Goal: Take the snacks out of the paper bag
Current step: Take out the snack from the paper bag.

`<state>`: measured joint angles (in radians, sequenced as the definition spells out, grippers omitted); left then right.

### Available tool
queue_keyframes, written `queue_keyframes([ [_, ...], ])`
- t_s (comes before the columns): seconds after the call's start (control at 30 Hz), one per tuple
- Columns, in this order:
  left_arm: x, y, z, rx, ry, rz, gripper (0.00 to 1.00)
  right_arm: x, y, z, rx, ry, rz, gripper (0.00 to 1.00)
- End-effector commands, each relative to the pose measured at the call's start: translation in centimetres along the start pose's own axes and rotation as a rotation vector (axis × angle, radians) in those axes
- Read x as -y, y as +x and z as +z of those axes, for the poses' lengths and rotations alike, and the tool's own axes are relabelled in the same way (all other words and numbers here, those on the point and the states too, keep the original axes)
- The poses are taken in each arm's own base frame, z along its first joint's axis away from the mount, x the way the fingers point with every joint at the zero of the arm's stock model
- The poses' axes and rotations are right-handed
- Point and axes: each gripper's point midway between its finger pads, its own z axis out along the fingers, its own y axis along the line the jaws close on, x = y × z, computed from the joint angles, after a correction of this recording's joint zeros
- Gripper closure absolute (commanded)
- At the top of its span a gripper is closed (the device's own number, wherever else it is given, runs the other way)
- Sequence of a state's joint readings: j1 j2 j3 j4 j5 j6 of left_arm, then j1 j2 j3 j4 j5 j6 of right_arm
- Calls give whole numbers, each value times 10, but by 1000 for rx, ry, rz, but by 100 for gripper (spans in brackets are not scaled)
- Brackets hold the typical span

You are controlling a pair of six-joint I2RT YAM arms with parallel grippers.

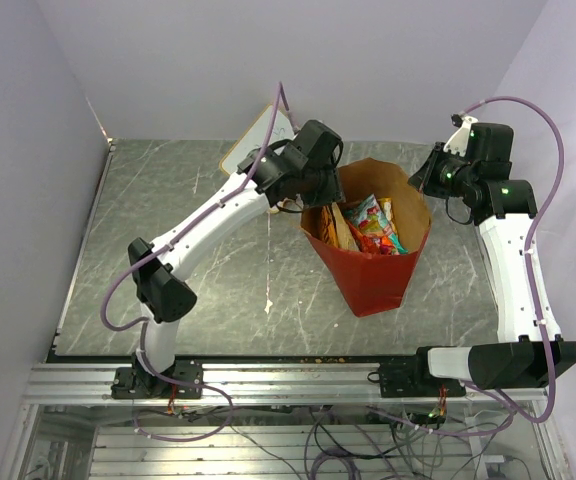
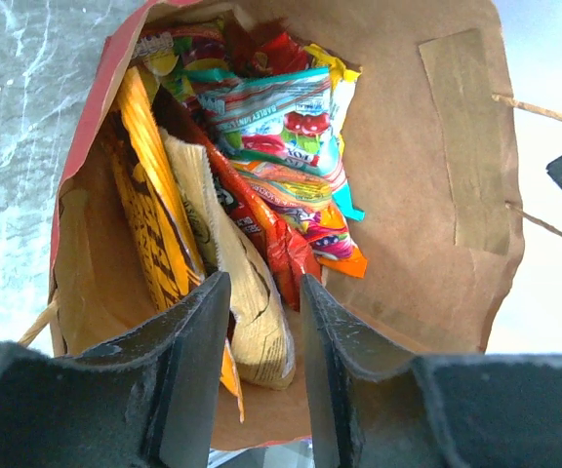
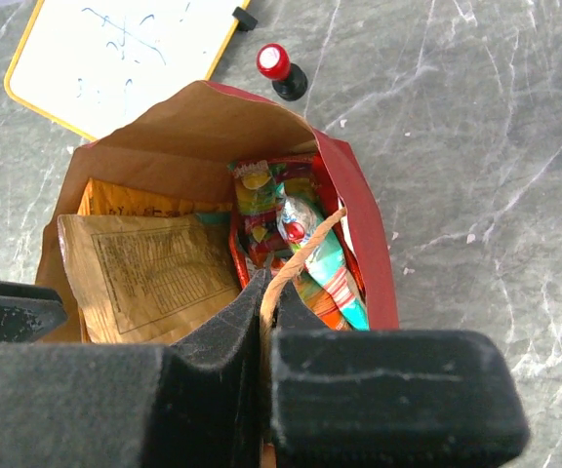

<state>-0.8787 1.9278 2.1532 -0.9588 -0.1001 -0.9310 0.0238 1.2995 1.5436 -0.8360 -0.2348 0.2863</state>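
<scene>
Over the mouth of the paper bag (image 1: pixel 373 280), at its L rim, the left hand (image 2: pixel 264 290) hung w/ jaws partly open, one finger each side of the tan packet (image 2: pixel 220 229). Whether the pads touched it, can't tell. That packet stood on edge inside the bag, flat faces toward the fingers, long axis running from the hand down toward the bag's bottom, so a squeeze and straight pull up looked like the move. Other snacks (image 2: pixel 281 117), incl. orange, teal and red ones, lay packed beside it toward the bag's R wall. At the bag's R rim the right hand (image 3: pixel 264 317) was closed on the twisted handle (image 3: pixel 301 252), prob. steadying the bag. L arm was clearly nearer the snacks. The bag stood upright on the surface (image 1: pixel 168 200).
</scene>
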Motion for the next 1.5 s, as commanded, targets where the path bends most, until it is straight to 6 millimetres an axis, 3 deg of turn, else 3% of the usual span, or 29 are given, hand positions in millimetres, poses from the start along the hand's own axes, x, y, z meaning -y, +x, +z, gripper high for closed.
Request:
queue_keyframes([
  [0.0,10,-9,0,15,20,40,55,-5,-9,-5,40,-12,-28,100],
  [0.7,-8,-10,21,13,-36,41,57,-4,-10,-6,48,-6,-36,100],
  [1.17,-31,16,56,-68,-119,73,63,-3,-11,-7,56,-4,-33,100],
  [1.27,-21,11,50,-64,-83,82,72,-3,-11,-8,59,2,-32,100],
  [1.37,-1,1,36,-44,-7,76,91,-3,-12,-10,67,3,-24,100],
  [1.47,24,-7,19,-32,114,49,93,-4,-12,-12,72,4,-16,100],
])
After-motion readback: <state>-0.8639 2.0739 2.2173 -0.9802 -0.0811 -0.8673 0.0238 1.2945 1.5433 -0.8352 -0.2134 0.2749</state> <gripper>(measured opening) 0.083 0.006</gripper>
